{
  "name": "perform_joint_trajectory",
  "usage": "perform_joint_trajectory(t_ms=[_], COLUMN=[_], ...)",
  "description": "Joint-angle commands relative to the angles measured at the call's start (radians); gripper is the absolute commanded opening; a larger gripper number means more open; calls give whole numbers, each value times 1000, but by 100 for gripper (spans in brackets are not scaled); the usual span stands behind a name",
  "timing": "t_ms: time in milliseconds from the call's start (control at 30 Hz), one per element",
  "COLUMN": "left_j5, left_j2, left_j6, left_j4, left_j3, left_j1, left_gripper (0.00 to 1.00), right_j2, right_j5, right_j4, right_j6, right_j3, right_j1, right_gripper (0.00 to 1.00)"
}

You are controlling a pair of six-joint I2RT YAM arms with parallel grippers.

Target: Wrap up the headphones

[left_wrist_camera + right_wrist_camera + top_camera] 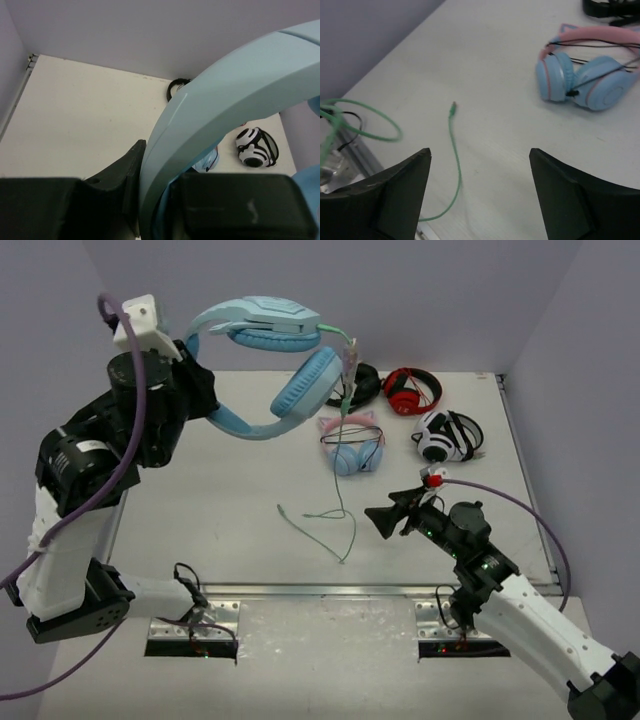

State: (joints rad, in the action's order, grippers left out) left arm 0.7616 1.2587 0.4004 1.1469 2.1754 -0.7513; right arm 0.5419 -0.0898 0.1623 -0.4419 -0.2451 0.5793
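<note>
We held the headphones [270,370] high above the table [220,500], with the left gripper [165,200] closed on the headband [225,85]. The cable [345,510] hung down to the table, and its loose end lay there just ahead of our right gripper [480,190], which was open and nearer.

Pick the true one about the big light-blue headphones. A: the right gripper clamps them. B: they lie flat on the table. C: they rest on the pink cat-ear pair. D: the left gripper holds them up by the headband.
D: the left gripper is shut on the headband of the headphones, which hang above the table with their cable trailing down; the right gripper is open and empty.
</note>
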Motion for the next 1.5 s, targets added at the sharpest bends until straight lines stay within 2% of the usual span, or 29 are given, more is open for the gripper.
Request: perform_joint_trajectory(t_ms=[0, 67, 133, 300, 433, 467, 500, 533, 600, 633, 733, 800, 833, 867, 900, 933, 1100, 1167, 1300, 1400, 1433, 1467], left_j5=[-48, -77, -114, -134, -160, -169, -173, -173, -176, -174, -179, -170, -163, -148, -137, -127, -55, -24, 4, -2, -2, -1], left_j2=[1, 2, 11, 18, 19, 24, 27, 28, 27, 25, 18, 15, 13, 11, 10, 10, 16, 21, 22, 27, 28, 28], left_j6=[37, 32, 34, 51, 46, 46, 43, 44, 43, 44, 51, 57, 60, 61, 63, 66, 81, 94, 107, 109, 109, 109], left_j4=[-127, -136, -131, -141, -154, -153, -151, -144, -142, -145, -154, -154, -154, -154, -154, -151, -147, -144, -154, -168, -171, -171], left_j3=[-5, -20, -38, -85, -100, -101, -101, -101, -106, -108, -108, -105, -104, -104, -104, -104, -106, -109, -124, -126, -126, -121], left_j1=[3, 3, 3, 3, 3, 3, 3, 3, 3, 3, 3, 3, 3, 3, 3, 3, 3, 3, 3, 3, 3, 3], left_gripper=[0, 0, 0, 0, 0, 0, 0, 0, 0, 0, 0, 1, 0, 0, 0, 0, 0, 0, 0, 0, 0, 0], right_j2=[54, 81, 90, 170, 190, 181, 175, 176, 200, 232, 273, 286, 290, 290, 288, 286, 254, 251, 277, 309, 316, 320], right_j5=[-279, -370, -410, -449, -413, -386, -380, -375, -360, -352, -294, -262, -234, -231, -231, -225, -110, -65, -22, -44, -53, -63], right_j4=[20, 14, 11, -133, -51, 13, 34, 43, 19, -9, -14, -18, -41, -49, -58, -88, -231, -300, -369, -351, -336, -314], right_j6=[34, 22, 48, 120, 69, 65, 63, 69, 109, 124, 147, 137, 128, 115, 88, 74, -78, -125, -155, -169, -175, -187], right_j3=[-109, -166, -200, -330, -258, -238, -227, -236, -269, -302, -325, -322, -319, -315, -310, -306, -327, -332, -323, -301, -292, -281], right_j1=[2, 2, 2, 2, 2, 1, 2, 2, 2, 2, 2, 2, 2, 2, 2, 2, 4, 8, 19, 21, 21, 21], right_gripper=[85, 99, 99, 97, 95, 94, 89, 74, 60, 48, 41, 45, 62, 71, 85, 87, 89, 86, 75, 66, 66, 61])
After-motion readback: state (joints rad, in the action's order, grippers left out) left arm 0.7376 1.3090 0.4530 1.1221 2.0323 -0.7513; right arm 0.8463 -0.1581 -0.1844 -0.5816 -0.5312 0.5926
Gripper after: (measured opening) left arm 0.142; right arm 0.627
